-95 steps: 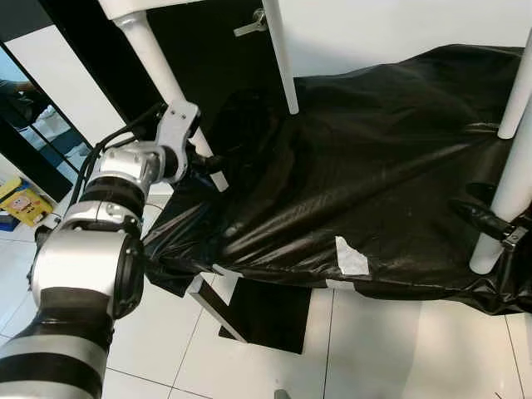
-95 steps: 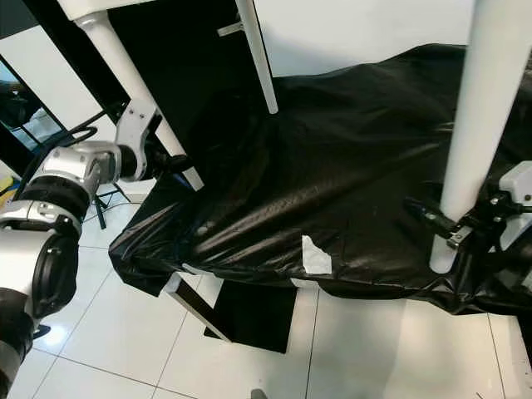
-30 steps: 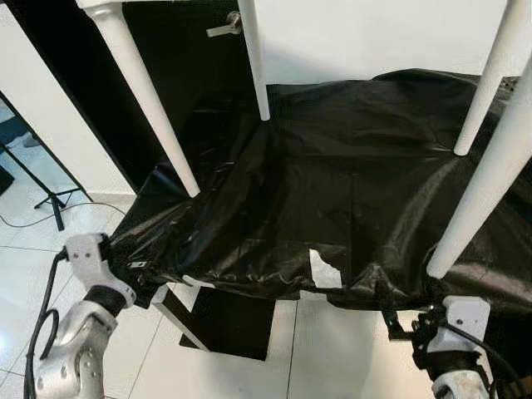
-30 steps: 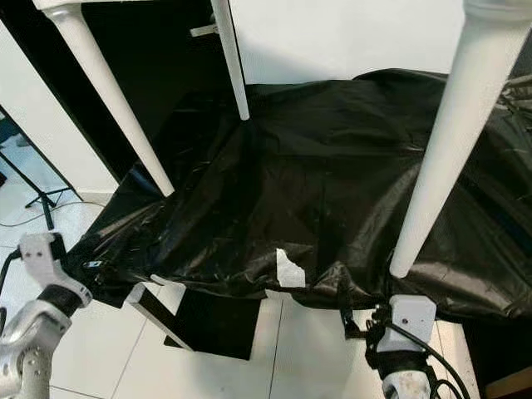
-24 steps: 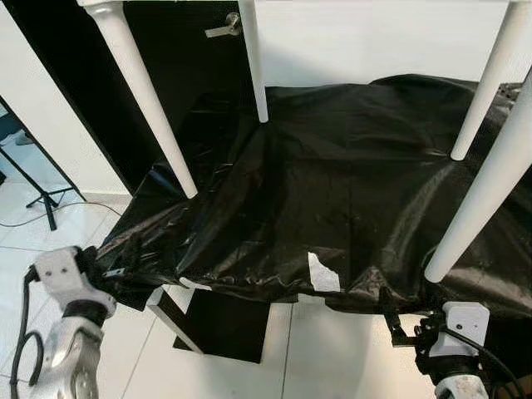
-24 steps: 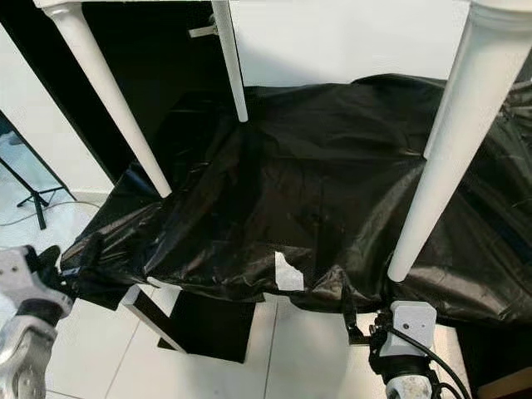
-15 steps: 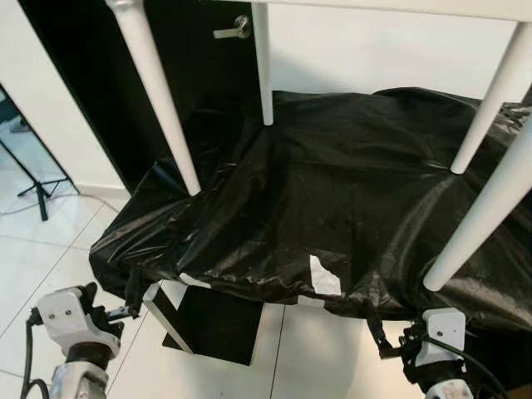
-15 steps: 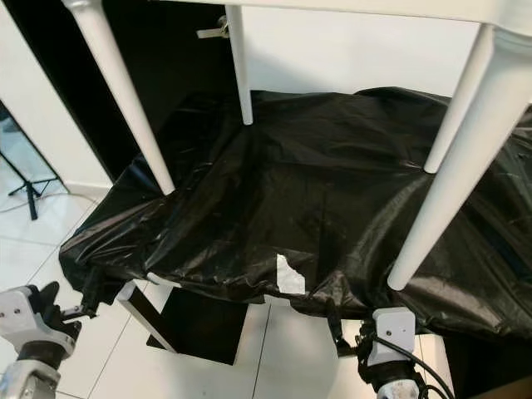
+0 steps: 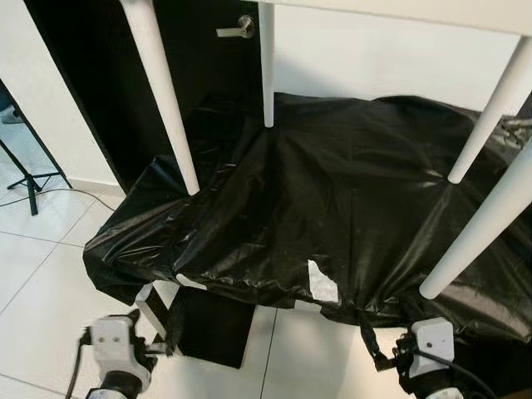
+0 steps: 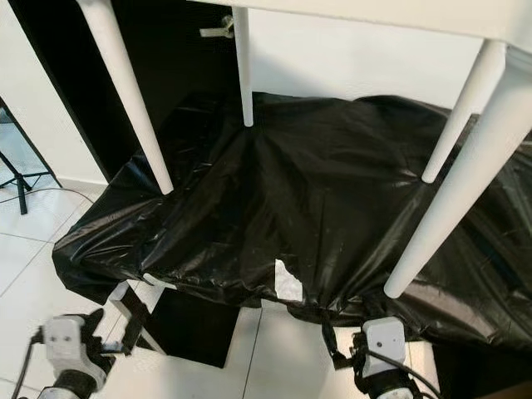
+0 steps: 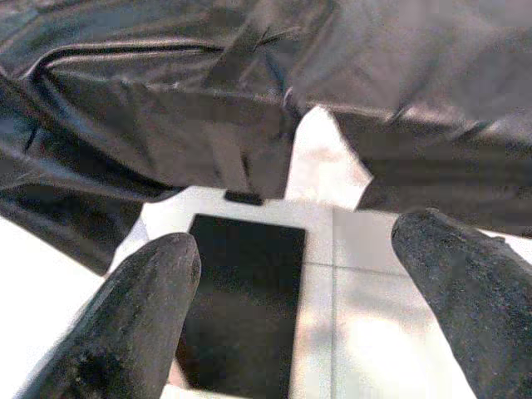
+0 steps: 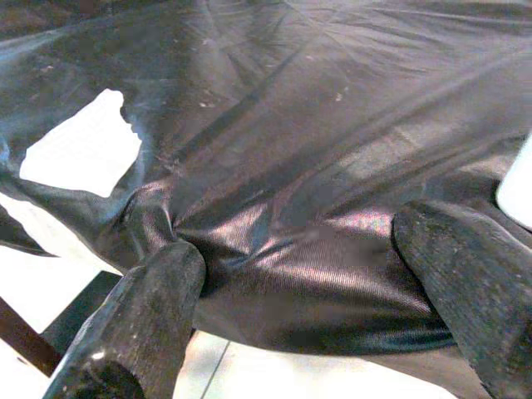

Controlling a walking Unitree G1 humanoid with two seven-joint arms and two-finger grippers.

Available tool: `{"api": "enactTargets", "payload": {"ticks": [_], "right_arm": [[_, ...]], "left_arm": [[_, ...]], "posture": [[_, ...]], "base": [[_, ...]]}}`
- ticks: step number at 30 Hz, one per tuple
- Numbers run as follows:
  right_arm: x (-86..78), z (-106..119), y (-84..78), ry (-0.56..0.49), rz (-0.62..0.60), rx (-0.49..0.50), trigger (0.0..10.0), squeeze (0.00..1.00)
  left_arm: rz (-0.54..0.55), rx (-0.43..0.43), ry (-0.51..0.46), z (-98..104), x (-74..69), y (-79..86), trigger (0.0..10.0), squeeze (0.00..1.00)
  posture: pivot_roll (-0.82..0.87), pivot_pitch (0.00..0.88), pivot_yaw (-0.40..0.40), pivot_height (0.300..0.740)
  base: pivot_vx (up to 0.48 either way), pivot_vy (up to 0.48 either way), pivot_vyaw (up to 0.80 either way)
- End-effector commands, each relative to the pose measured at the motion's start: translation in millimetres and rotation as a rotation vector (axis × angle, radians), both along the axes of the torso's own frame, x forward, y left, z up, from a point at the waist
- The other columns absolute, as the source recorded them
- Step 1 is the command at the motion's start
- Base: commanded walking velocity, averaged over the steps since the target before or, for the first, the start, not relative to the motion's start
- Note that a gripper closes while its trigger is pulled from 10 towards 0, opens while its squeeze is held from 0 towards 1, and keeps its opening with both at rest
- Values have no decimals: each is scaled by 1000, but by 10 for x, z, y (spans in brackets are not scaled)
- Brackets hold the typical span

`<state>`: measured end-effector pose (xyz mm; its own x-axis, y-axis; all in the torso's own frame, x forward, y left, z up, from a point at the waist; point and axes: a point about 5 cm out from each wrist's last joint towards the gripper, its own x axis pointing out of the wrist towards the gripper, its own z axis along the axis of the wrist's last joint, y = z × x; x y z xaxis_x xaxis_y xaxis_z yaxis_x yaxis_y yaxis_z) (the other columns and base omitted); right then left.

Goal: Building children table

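I see the white table (image 9: 166, 125) standing on black sheeting (image 9: 332, 191); left gripper (image 11: 291, 283) and right gripper (image 12: 291, 274) gape wide, empty, at frame bottom.

Black plastic sheet (image 9: 349, 199) covers a low surface, white table legs (image 9: 162, 91) standing on it.
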<state>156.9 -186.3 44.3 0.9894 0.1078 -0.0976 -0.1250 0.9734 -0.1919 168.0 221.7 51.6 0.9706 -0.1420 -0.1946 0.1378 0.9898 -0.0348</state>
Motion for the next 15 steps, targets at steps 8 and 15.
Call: {"api": "enactTargets", "payload": {"ticks": [8,15], "right_arm": [[-220,-163,-136,32,-97,-40,10000,0],[-301,22,-29,-53,-63,-18,10000,0]], "left_arm": [[-142,33,105,-287,-85,-68,10000,0],[-191,42,141,-440,-33,-94,10000,0]], "posture": [[30,0,55,740],[-24,0,86,740]], "base": [[0,0,0],[0,0,0]]}}
